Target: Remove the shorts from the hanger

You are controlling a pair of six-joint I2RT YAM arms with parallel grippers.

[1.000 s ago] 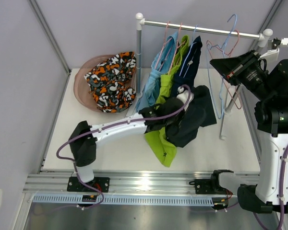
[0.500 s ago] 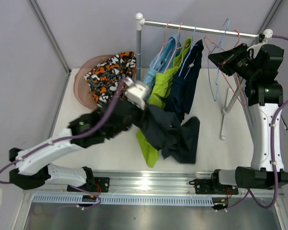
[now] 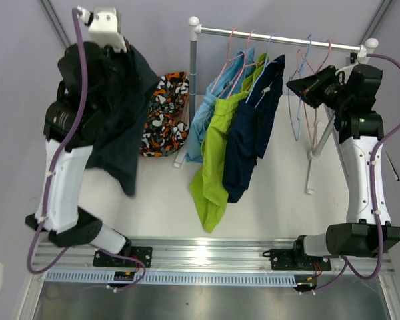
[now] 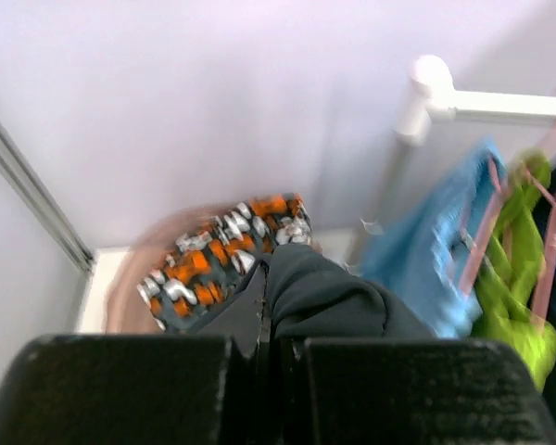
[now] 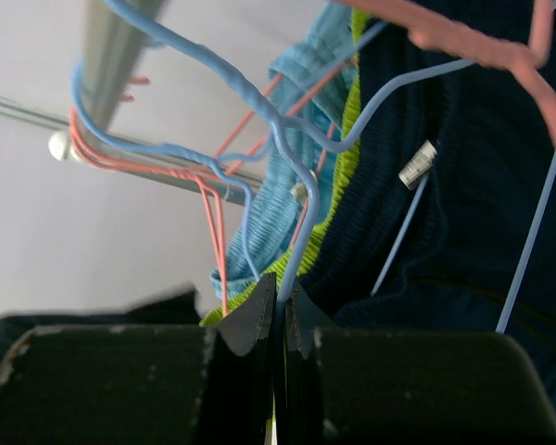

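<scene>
Left gripper: pinching shut on a fold of the freed navy shorts; holding them raised and off any hanger, the cloth draping down beside the arm.
Right gripper: clamping the wire of a bare blue hanger just beside the clothed hangers.
Done: lying bunched in the blurred pinkish basin, the patterned shorts; hanging near that corner, the freed navy shorts.
Remaining: hanging from the rail on hangers, the light blue shorts, the lime green shorts, the second navy shorts.
Progress: judging from this, standing at roughly two pairs of five.
</scene>
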